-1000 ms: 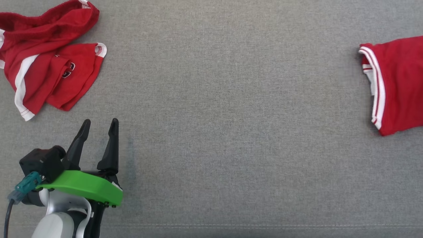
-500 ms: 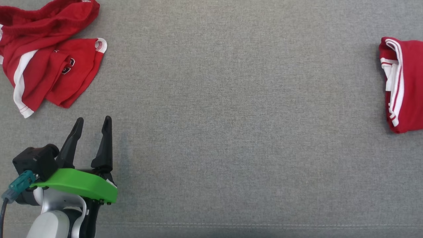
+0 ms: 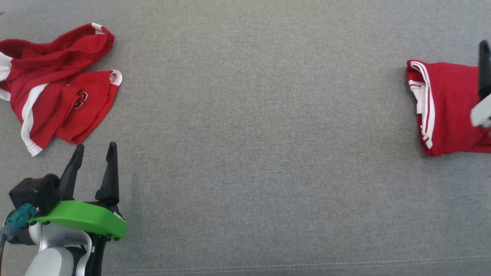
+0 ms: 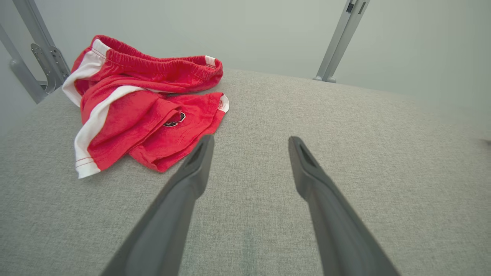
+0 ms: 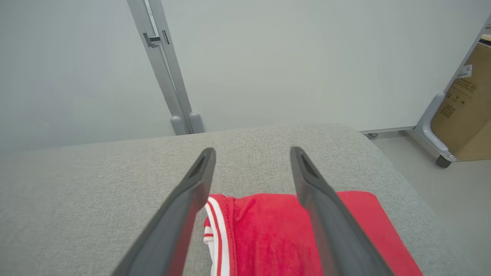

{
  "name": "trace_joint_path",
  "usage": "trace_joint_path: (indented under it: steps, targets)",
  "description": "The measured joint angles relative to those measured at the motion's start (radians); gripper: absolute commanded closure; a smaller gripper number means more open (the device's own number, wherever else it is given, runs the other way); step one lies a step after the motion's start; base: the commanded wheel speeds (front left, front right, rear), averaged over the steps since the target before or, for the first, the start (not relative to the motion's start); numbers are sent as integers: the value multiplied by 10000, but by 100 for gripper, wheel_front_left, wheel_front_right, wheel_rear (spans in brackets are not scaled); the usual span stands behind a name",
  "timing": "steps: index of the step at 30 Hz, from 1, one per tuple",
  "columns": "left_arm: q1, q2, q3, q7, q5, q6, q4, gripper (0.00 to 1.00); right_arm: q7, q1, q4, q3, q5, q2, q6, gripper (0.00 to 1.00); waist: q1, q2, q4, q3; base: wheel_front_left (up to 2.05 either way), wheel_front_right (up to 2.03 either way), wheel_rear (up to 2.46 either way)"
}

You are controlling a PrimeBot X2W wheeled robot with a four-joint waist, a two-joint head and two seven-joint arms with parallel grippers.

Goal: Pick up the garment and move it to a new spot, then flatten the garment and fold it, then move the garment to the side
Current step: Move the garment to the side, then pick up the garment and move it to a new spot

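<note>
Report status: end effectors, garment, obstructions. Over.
Left end effector open, holding nothing. Right end effector open over folded red garment, not gripping. Crumpled red shorts lie far left, untouched.

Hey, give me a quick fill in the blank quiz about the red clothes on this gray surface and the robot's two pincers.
1. The crumpled shorts lie on the robot's ____ side.
2. The folded garment has ____ stripes along its edge.
3. The left pincer is ____ and holds nothing.
4. The right pincer, also apart, hangs over the ____ garment.

Missing words: left; white; open; folded
</note>
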Motion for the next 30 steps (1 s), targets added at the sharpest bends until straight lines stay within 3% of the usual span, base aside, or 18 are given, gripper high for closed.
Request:
trace_joint_path:
  steps: [10, 15, 24, 30]
  targets:
    - [253, 0, 90, -539, 82, -6, 838, 0, -1712, 2120, -451, 518, -581, 943, -10, 0, 0, 0, -424, -1127, 0, 0, 0]
    - [662, 29, 75, -761, 82, -104, 1237, 0, -2355, 3189, -454, 299, -894, 1306, -12, 0, 0, 0, -541, -1662, 0, 0, 0]
    - [1012, 23, 109, -1137, 61, -345, 1492, 0, -2429, 4655, -50, 130, -1208, 2105, -17, 0, 0, 0, -568, -2146, 0, 0, 0]
    - [1097, 29, 171, -1237, 4, -347, 1572, 0, -2525, 4690, -173, -6, -1739, 2173, -17, 0, 0, 0, -369, -2243, 0, 0, 0]
